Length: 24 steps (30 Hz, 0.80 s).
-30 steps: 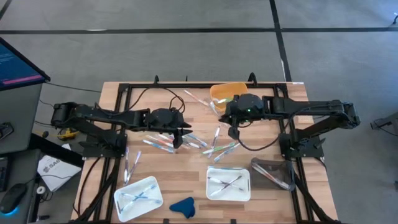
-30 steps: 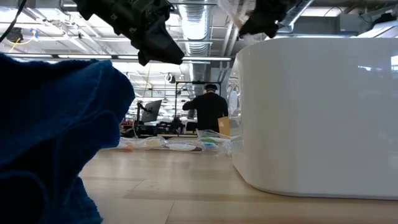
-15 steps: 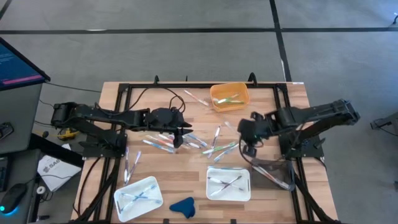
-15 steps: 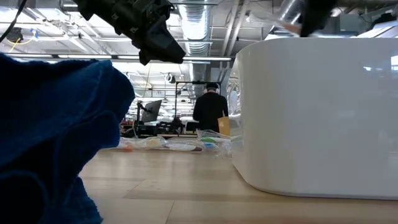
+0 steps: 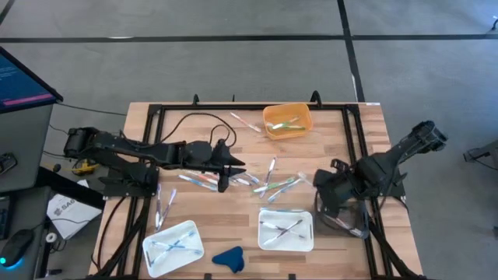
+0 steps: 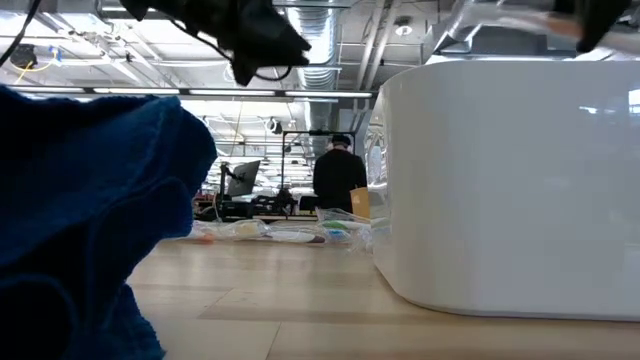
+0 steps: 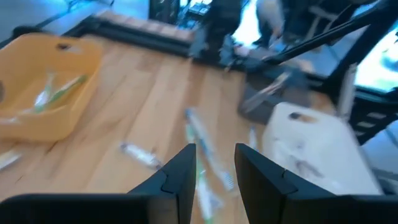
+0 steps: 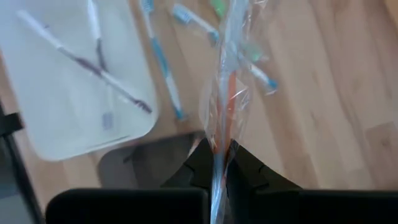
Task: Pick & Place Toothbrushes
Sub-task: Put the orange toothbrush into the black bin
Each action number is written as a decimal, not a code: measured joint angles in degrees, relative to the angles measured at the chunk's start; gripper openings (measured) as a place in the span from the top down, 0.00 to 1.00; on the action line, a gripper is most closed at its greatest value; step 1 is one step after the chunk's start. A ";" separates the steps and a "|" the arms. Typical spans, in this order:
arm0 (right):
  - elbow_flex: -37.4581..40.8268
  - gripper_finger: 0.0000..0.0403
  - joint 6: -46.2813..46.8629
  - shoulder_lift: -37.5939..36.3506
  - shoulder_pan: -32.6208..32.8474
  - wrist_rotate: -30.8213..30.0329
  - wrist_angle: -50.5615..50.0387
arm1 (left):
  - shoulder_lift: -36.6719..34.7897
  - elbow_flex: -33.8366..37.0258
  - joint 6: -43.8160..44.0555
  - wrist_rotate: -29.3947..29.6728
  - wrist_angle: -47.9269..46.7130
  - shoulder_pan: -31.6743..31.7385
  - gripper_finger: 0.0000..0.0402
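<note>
A wrapped toothbrush, orange-handled inside crinkled clear film, lay roughly level in the right pincer, its long axis across the fingers, which were pinched tight on one end. That pincer hung over the right near part of the bench, above the grey bin and just right of the right white tray, so the drop seemed to hinge on which of those two lay under the brush's free end. Two thin sticks lay crossed in that smooth, shallow tray.

The loose toothbrushes lay scattered mid-bench, slim and mostly white, at mixed angles. The left pincer was much nearer them, hovering just left of the heap with its dark fingers narrowly parted and empty. An orange tub at the far edge held a few more.
</note>
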<state>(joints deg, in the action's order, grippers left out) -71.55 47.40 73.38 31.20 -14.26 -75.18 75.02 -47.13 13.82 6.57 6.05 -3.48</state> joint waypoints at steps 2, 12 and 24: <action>0.00 0.97 2.38 0.00 2.04 0.00 -0.06 | 0.00 0.00 0.00 0.00 2.04 -1.70 0.74; 0.00 0.97 12.94 0.00 11.82 -0.92 -1.41 | 0.00 0.00 -1.36 -0.02 9.51 -8.72 0.74; 1.28 0.95 16.93 -0.01 23.09 -2.64 -5.79 | 0.00 -0.02 -2.34 -0.02 11.15 -9.71 0.74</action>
<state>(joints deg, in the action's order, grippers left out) -70.27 64.33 73.38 54.29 -16.90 -80.97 75.02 -47.16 11.49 6.55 17.20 -13.19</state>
